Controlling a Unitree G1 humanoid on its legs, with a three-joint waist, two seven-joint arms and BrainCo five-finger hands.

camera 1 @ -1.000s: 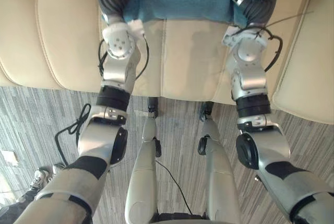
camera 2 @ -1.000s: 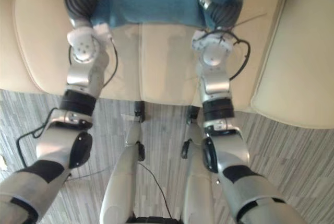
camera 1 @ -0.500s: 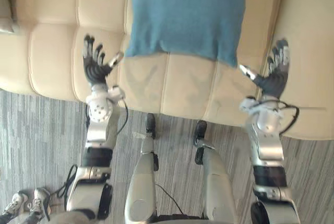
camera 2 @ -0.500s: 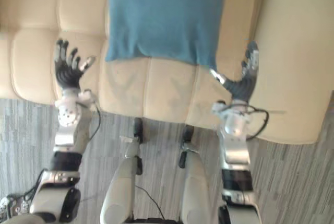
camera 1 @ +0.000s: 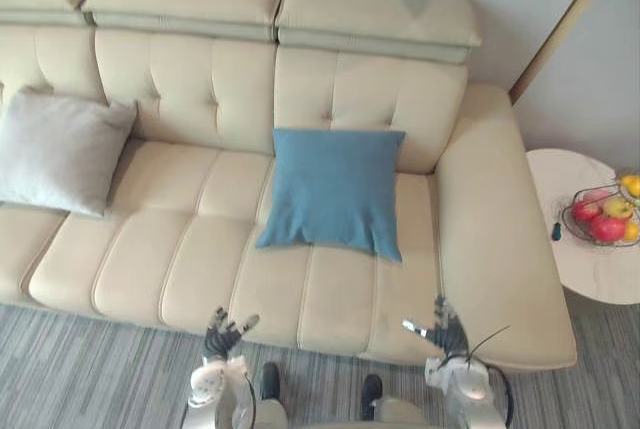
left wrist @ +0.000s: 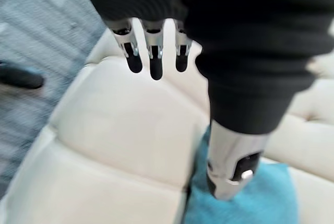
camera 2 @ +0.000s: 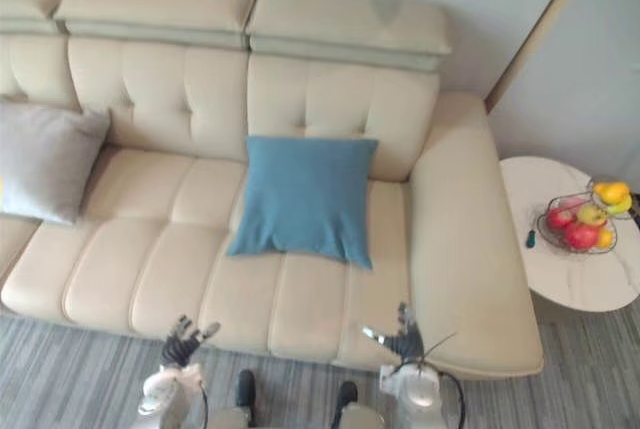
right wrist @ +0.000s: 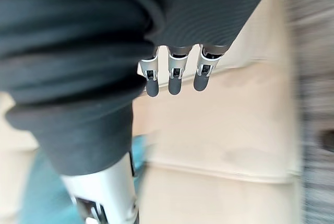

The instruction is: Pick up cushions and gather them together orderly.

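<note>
The blue cushion (camera 1: 335, 189) was square and teal, of a plain woven cloth, with its near edge sagging a little at the corners. It lay on the seat of the cream sofa (camera 1: 170, 269), right of the middle, its far edge leaning against the tufted backrest. The grey cushion (camera 1: 58, 149), pale and soft-cornered, sat well apart from it at the left end of the sofa, also propped against the backrest.

To the right of the sofa's arm stood a round white side table (camera 1: 585, 274). On it a wire bowl (camera 1: 572, 221) held red apples (camera 1: 606, 228) and, at its far right, yellow fruit (camera 1: 630, 185). A small dark object (camera 1: 556, 232) lay on the table just left of the bowl; what it was could not be told.

The left hand (camera 1: 222, 339) and the right hand (camera 1: 447, 334) were both at the sofa's near edge, above the grey striped floor (camera 1: 90, 379). Each had its fingers spread and straight, holding nothing and well short of the blue cushion.
</note>
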